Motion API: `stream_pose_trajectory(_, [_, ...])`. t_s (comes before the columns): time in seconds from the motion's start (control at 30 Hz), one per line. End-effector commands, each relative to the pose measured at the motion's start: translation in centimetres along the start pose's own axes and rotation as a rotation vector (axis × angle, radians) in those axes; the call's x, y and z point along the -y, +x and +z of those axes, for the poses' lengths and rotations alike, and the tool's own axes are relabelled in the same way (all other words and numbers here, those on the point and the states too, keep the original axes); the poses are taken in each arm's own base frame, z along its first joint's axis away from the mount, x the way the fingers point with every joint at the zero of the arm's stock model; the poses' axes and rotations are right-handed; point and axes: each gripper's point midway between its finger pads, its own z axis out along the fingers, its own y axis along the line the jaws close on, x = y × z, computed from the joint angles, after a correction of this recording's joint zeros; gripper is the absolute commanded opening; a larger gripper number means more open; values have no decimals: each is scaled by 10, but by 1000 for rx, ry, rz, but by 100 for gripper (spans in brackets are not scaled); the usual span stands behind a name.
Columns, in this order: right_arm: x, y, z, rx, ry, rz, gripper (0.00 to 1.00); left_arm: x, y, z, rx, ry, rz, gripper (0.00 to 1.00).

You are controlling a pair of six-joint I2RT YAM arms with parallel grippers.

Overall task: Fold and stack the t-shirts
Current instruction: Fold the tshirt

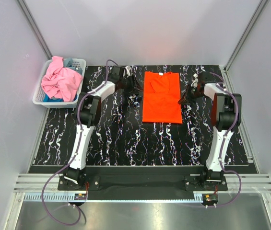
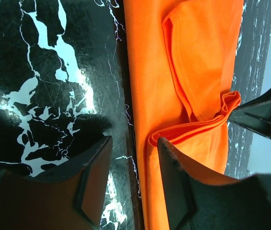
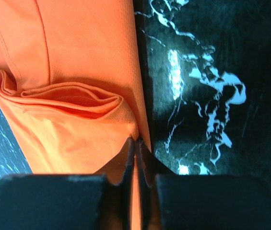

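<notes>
An orange t-shirt (image 1: 161, 97) lies flat on the black marbled surface (image 1: 125, 139); a crumpled pink t-shirt (image 1: 61, 81) fills the white basket (image 1: 53, 103).

Four t-shirts are counted: one orange t-shirt (image 1: 161, 98), one pink t-shirt (image 1: 61, 81), one blue-grey t-shirt (image 1: 68, 62) and one bright blue t-shirt, of which only a small part can be seen. One white basket (image 1: 38, 98) is counted. Two robot arms are seen, the left arm (image 1: 85, 129) and the right arm (image 1: 221, 134). Two grippers are counted, the left gripper (image 2: 133, 143) and the right gripper (image 3: 136, 143), each with two fingers. One black marbled table (image 1: 125, 143) is seen.
</notes>
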Motion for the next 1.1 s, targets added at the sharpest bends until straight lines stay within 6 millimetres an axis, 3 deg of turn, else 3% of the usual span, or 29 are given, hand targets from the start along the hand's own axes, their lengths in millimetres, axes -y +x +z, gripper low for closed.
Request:
stream_pose_trajectory(0.0, [-9,-15,-27,82,29,-11,23,0,-14,-8,61,-50,30,49])
stream_pose_trajectory(0.1, [-24,-20,-48,106,10,-20,39,5,-13,-26,77,-81,57,49])
stream_pose_trajectory(0.13, [-28,-21,-53,112,8,-19,40,19,-19,-40,103,-77,78,49])
stream_pose_trajectory(0.2, [-33,-19,-66,109,18,-6,42,7,-13,-54,111,-167,89,49])
stream_pose_trajectory(0.23, [-34,-17,-69,100,22,2,43,19,-24,-73,164,-185,117,49])
stream_pose_trajectory(0.27, [-33,-8,-72,68,35,19,44,7,-8,-77,141,-215,107,49])
stream_pose_trajectory(0.3, [-34,-4,-76,64,36,22,45,26,-16,-93,188,-188,133,50])
stream_pose_trajectory(0.33, [-33,0,-78,59,46,30,46,30,-10,-97,187,-171,134,50])
stream_pose_trajectory(0.5, [-17,34,-73,-4,66,41,51,45,37,-102,91,-83,122,50])
stream_pose_trajectory(0.53, [-17,36,-71,-4,55,21,52,43,58,-104,65,-83,115,50])
stream_pose_trajectory(0.6, [-15,31,-66,24,44,-13,54,45,73,-104,63,-60,111,51])
stream_pose_trajectory(0.63, [-15,28,-65,29,44,-23,54,40,93,-101,29,-67,105,51])
stream_pose_trajectory(0.67, [-21,22,-66,31,22,-47,54,39,101,-99,19,-69,100,50])
stream_pose_trajectory(0.77, [-19,28,-61,-25,12,-40,52,38,131,-89,-49,-44,91,51])
stream_pose_trajectory(0.9, [-10,53,-64,-64,46,7,47,41,153,-84,-83,-10,97,51])
stream_pose_trajectory(1.07, [5,88,-59,-143,88,89,43,34,163,-80,-109,-36,86,52])
